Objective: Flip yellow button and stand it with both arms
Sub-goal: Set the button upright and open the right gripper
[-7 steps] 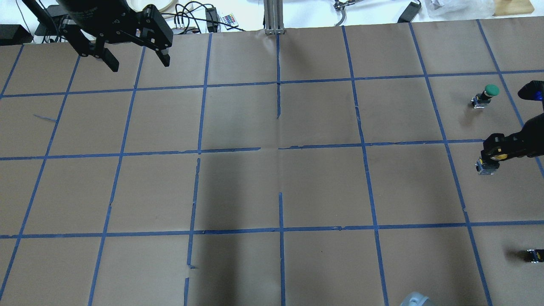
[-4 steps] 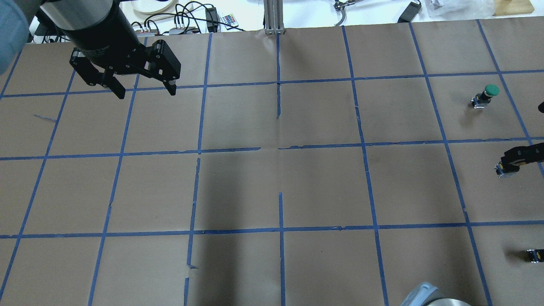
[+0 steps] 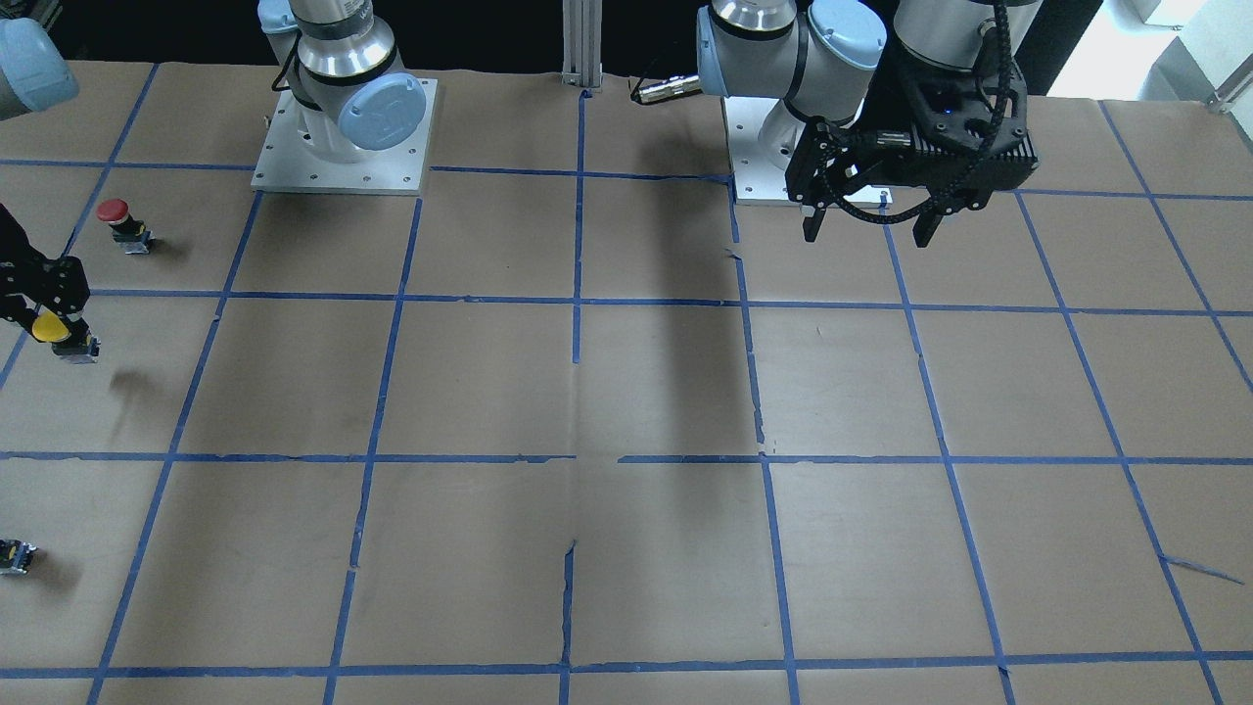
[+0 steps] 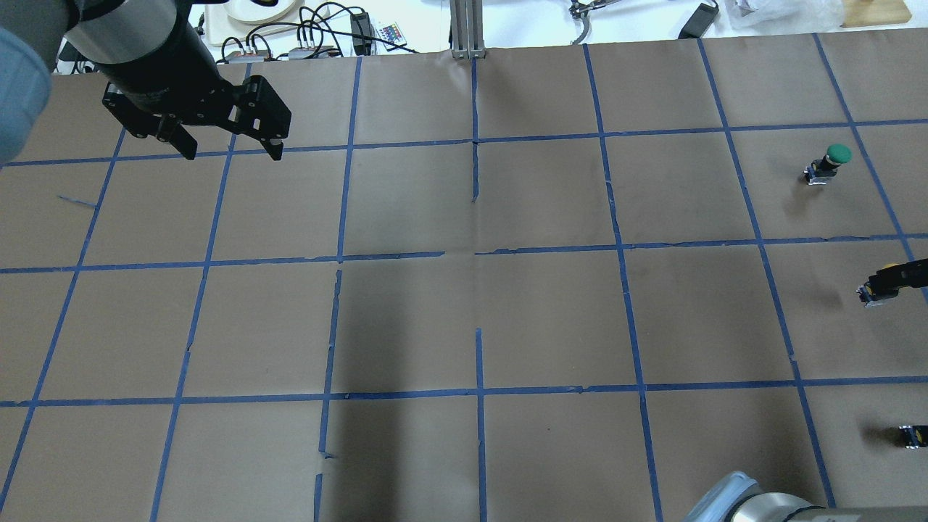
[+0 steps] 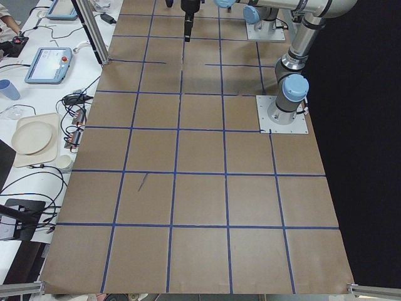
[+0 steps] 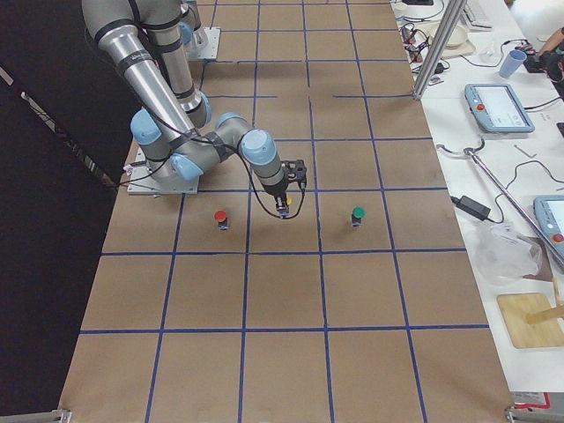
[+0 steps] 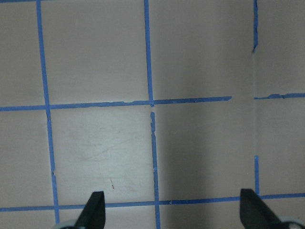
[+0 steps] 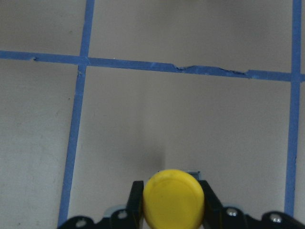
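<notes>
The yellow button [image 3: 51, 328] has a round yellow cap and a grey-black body. My right gripper [image 3: 57, 331] is shut on it and holds it off the paper at the table's right edge. A shadow lies below it. In the right wrist view the yellow cap [image 8: 172, 198] sits between the two black fingers [image 8: 136, 195]. The overhead view shows a little of the yellow cap and the button's grey body [image 4: 867, 296] at the fingertips. My left gripper [image 4: 232, 154] hangs open and empty over the far left of the table. It also shows in the front view [image 3: 869, 235] and the left wrist view [image 7: 172, 212].
A red-capped button [image 3: 117, 217] and a green-capped button [image 4: 834, 159] stand on either side of the right gripper. The red-capped button's body shows near the right edge of the overhead view. An aluminium post [image 4: 467, 29] stands at the table's far edge. Blue tape grids the brown paper.
My right gripper has carried the yellow button toward the table's right edge. My left gripper, still open, moved nearer over the table, then shifted slightly left.
</notes>
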You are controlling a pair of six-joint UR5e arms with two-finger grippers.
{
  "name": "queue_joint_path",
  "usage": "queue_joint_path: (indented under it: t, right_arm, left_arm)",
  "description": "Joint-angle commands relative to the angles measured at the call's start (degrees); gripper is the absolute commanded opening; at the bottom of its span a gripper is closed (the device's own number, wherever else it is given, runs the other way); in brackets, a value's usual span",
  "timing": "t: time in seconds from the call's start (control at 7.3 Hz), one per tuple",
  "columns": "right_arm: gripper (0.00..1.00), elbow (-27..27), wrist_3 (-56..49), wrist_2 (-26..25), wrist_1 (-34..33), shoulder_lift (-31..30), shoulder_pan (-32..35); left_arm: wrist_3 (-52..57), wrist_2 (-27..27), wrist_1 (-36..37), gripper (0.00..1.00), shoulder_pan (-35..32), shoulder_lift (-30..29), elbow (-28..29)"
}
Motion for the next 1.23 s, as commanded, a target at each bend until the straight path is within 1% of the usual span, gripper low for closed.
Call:
queue_joint_path:
  t: [0.0, 0.27, 0.41, 0.55, 0.82, 0.96, 1.1]
  right_arm:
    - [0.06, 0.1, -3.0, 1.0, 0.2, 1.4, -2.0]
    - [0.07, 0.1, -3.2, 1.7, 0.0, 2.6, -2.0]
    - [0.07, 0.1, -3.5, 3.3, -0.3, 3.9, -2.0]
    - [0.07, 0.1, -3.5, 3.4, -0.3, 4.2, -2.0]
    - [0.13, 0.1, -3.6, 3.3, -0.4, 4.2, -2.0]
    - [0.18, 0.0, -3.5, 3.3, -0.8, 4.3, -2.0]
    - [0.18, 0.0, -3.5, 3.3, -1.2, 4.3, -2.0]
  left_arm:
    - [0.0, -0.1, 0.2, 1.0, 0.3, -0.2, 0.0]
    - [0.5, -0.2, 0.1, 1.0, 0.3, -0.2, 0.0]
    - [0.6, -0.1, 0.1, 1.0, 0.4, -0.2, 0.0]
    - [1.5, 0.0, 0.1, 1.0, 0.4, -0.1, 0.1]
    - [1.7, 0.0, 0.2, 1.0, 0.1, -0.2, -0.1]
    - [1.8, -0.1, 0.1, 1.0, 0.2, -0.2, 0.0]
    - [1.8, -0.2, 0.1, 1.0, 0.2, -0.2, 0.0]
